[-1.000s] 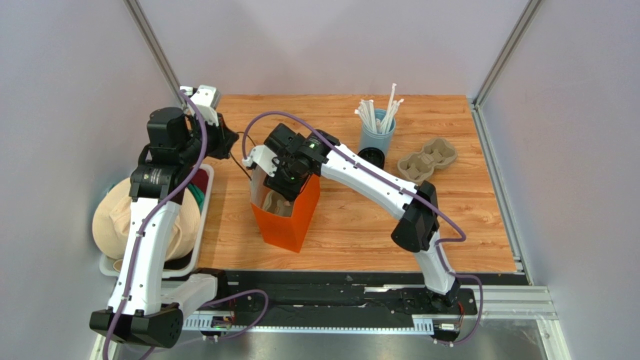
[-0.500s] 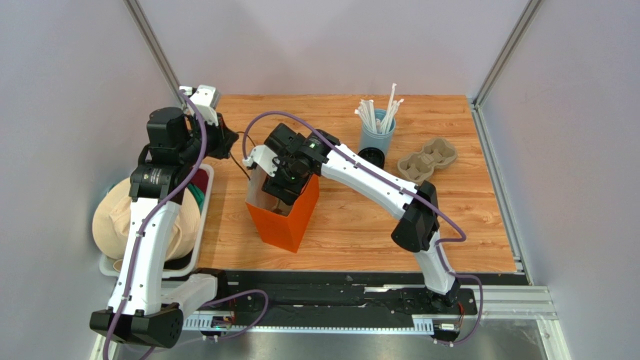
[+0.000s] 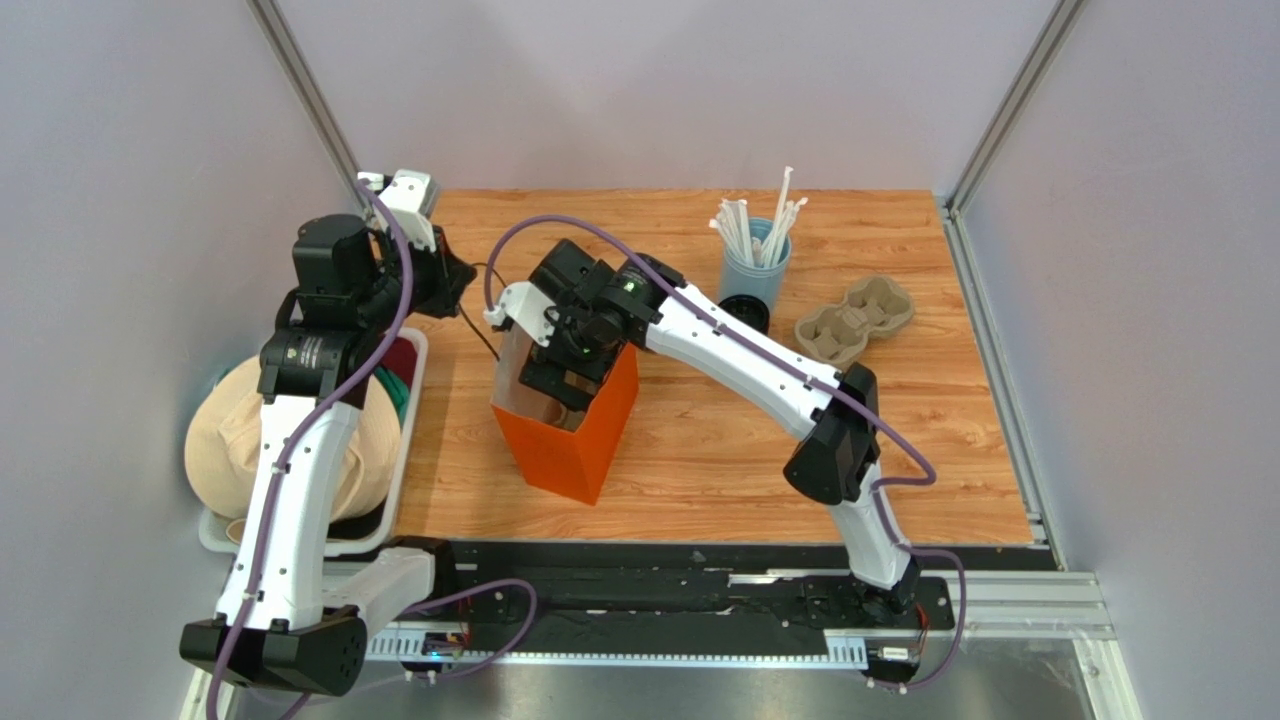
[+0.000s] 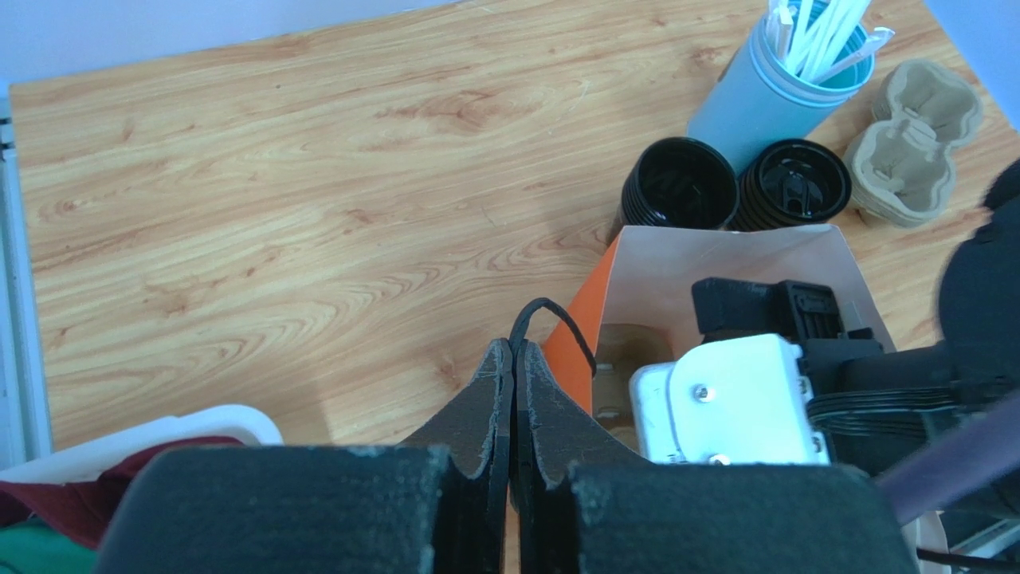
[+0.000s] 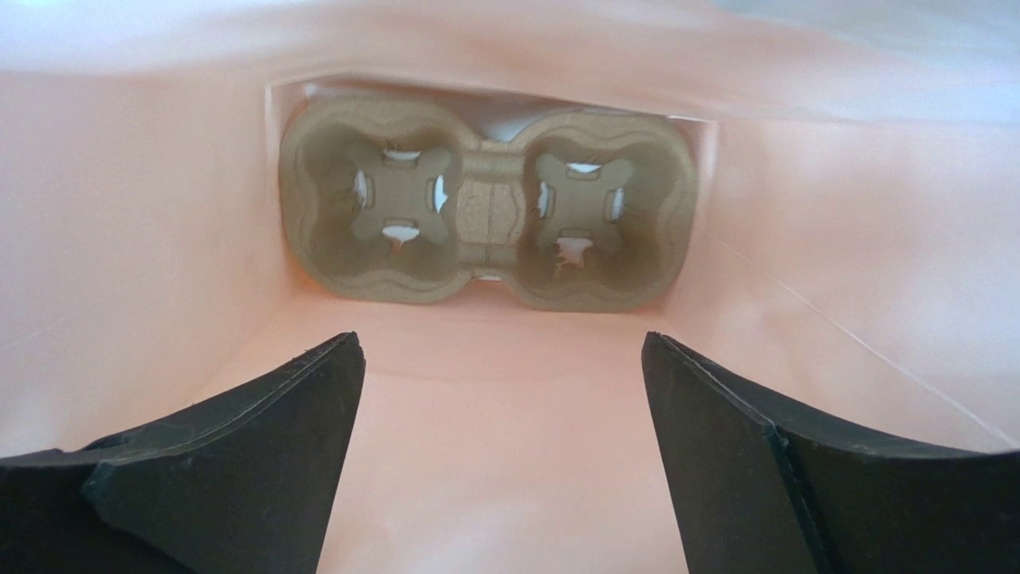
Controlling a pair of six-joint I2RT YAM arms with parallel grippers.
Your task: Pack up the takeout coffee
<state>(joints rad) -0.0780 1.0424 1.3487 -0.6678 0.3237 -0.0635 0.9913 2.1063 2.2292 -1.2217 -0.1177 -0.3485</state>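
The right gripper (image 5: 501,359) hangs inside the orange paper bag (image 3: 579,435), its fingers wide apart and empty. Below them, a grey-brown moulded cardboard cup tray (image 5: 485,215) lies on the bag's floor. The left gripper (image 4: 514,353) is pinched together on the bag's thin black cord handle (image 4: 533,304). Two small dark round stacks, one of them of black lids, stand on the wooden table (image 4: 299,179) outside the bag, just beside the pale blue cup of white straws (image 4: 754,108).

No legible text, no labels or brands, no numbers or signs
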